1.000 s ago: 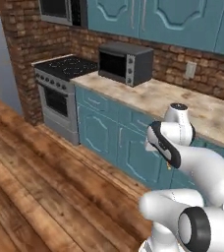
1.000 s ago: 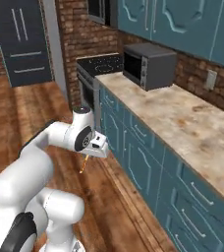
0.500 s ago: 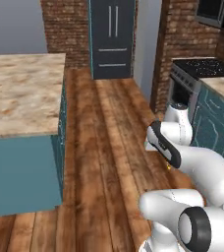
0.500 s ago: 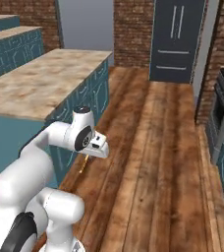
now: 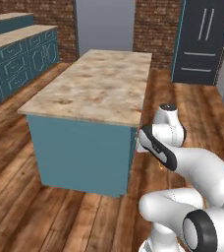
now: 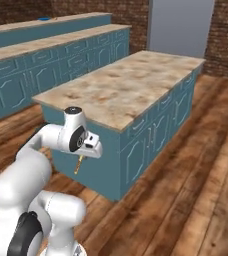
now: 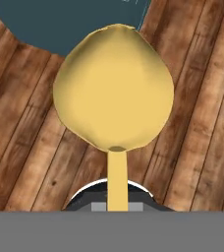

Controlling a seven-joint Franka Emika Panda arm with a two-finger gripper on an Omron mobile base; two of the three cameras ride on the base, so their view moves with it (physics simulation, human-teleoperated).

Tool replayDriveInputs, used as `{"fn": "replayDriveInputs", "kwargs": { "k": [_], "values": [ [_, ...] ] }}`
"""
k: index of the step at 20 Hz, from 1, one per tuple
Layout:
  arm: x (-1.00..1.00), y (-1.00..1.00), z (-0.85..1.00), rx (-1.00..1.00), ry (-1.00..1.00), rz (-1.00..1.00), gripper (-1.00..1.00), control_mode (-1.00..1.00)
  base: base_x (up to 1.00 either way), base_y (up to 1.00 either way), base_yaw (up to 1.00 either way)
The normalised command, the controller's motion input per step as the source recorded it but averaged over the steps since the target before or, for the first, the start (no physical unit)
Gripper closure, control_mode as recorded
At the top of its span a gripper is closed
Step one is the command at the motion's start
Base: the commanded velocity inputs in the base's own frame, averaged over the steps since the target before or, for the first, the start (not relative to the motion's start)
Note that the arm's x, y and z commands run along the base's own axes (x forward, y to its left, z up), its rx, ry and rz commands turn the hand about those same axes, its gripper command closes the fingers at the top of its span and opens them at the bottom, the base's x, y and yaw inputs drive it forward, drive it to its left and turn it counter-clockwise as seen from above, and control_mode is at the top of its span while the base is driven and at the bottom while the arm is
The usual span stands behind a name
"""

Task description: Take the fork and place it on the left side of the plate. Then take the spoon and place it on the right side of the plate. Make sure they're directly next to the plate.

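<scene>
Spoon (image 7: 113,88) in hand, the robot has swung round on its base: a second ago it faced the stove and microwave along the wall, and now a marble-topped island (image 5: 97,83) with teal sides stands in front of it. The gripper (image 6: 81,159) is clamped on the spoon's handle, bowl hanging down over the wood floor (image 7: 202,123) beside the island's near corner. The blue plate is visible on the far counter, so I'd guess it is still travelling toward the place setting.

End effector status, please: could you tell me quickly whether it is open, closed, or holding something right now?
End effector: closed on the spoon, whose bowl points away from the hand, over the wooden floor.
</scene>
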Motion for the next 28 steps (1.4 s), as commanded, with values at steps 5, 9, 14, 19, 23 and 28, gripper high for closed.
{"fn": "replayDriveInputs", "kwargs": {
  "k": [5,9,14,19,23,28],
  "values": [
    [0.00,0.00,0.00,0.00,0.00,0.00,1.00,1.00,1.00,1.00,0.00],
    [0.00,0.00,0.00,0.00,0.00,0.00,1.00,1.00,1.00,1.00,0.00],
    [0.00,0.00,0.00,0.00,0.00,0.00,1.00,1.00,0.99,1.00,0.00],
    [0.00,0.00,0.00,0.00,0.00,0.00,1.00,1.00,0.94,1.00,-0.02],
    [0.00,0.00,0.00,0.00,0.00,0.00,1.00,1.00,0.93,1.00,-0.03],
    [0.00,0.00,0.00,0.00,0.00,0.00,1.00,1.00,0.52,1.00,-0.05]
  ]
}}
